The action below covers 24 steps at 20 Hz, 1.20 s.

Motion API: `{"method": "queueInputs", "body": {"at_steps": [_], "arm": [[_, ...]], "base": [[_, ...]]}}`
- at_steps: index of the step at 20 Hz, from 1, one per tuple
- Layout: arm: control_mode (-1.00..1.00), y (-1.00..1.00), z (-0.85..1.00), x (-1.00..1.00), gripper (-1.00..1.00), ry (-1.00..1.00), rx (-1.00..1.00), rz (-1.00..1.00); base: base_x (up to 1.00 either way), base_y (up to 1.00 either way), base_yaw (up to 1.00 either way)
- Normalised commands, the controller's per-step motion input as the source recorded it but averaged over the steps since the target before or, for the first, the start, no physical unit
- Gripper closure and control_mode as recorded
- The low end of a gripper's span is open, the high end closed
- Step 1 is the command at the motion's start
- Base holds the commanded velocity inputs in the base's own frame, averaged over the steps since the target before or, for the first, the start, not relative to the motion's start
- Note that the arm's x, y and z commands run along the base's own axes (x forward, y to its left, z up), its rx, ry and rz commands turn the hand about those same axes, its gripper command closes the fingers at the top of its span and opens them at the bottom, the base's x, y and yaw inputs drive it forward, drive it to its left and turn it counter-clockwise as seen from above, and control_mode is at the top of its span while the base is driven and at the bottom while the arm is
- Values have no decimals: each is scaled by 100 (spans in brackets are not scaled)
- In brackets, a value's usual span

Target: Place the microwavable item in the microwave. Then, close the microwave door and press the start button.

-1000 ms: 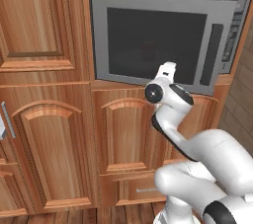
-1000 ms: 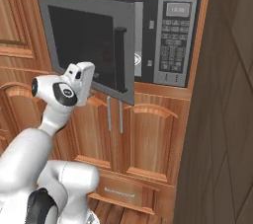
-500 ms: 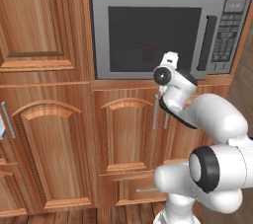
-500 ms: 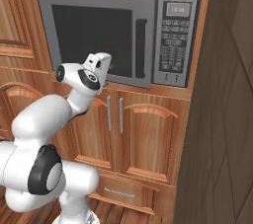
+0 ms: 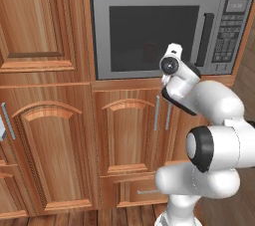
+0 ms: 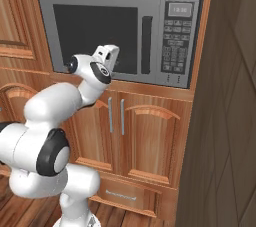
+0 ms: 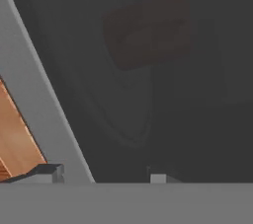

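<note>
The microwave (image 5: pixel 167 33) is set into a wall of wooden cabinetry, and everything below is placed relative to it. Its door (image 5: pixel 149 35) is seen flush with the silver frame, shut, with the vertical dark bar handle (image 5: pixel 204 39) at the door's right edge and the keypad panel (image 5: pixel 229 31) with its display just right of that handle. Through the dark window a dim reddish shape, the red cup (image 5: pixel 149 51), is made out inside the microwave; in the hand view the same cup (image 7: pixel 148 28) appears as a muted red-brown cylinder behind the tinted glass, next to the pale curved edge of the turntable (image 7: pixel 113 119). The tool (image 7: pixel 106 174) is held close against the lower part of the door, in front of the window near its bottom frame, with nothing seen between its tips; the two tips are seen apart at the bottom of the hand view, though how wide they stand cannot be told with confidence. In the right base view the hand (image 6: pixel 106 56) is seen before the lower middle of the door. Below the microwave, two arched cabinet doors (image 6: pixel 125 136) with slim metal pulls are shut
</note>
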Motion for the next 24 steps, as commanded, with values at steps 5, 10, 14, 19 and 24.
{"method": "queueInputs", "body": {"at_steps": [5,10,14,19,24], "arm": [[-100,0,0,45,-100,6,9,6],[-100,-4,0,0,-100,8,11,5],[-100,-36,7,-98,-100,-2,11,4],[-100,-72,13,-100,-100,-5,12,6],[-100,-100,6,-67,-100,-2,5,2]], "base": [[0,0,0],[0,0,0],[0,0,0],[0,0,0],[0,0,0]]}}
